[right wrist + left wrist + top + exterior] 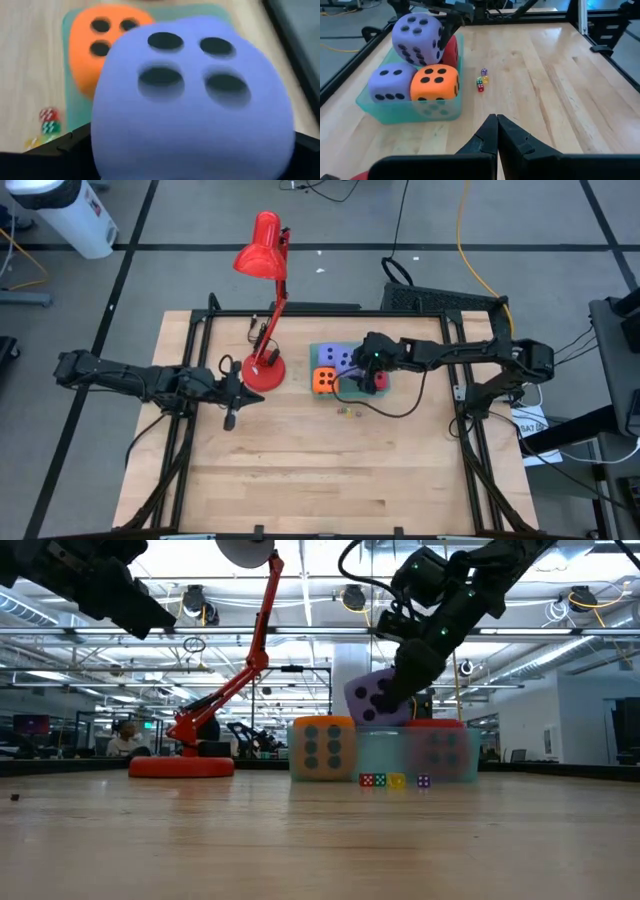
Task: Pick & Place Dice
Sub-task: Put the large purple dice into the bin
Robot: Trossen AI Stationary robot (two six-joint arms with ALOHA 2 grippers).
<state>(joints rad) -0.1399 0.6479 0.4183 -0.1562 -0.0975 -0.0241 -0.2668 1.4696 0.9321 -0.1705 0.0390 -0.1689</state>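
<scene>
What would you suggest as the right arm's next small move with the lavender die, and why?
Probably lower it into the free space in the tray. The right pincer grips the raised lavender die, which is tilted above the teal tray and close over the red die. The second lavender die and orange die sit inside.

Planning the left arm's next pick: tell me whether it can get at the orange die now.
Probably yes: the orange die sits at the tray's near edge, bare table between it and the shut left claw. It would need opening.
</scene>
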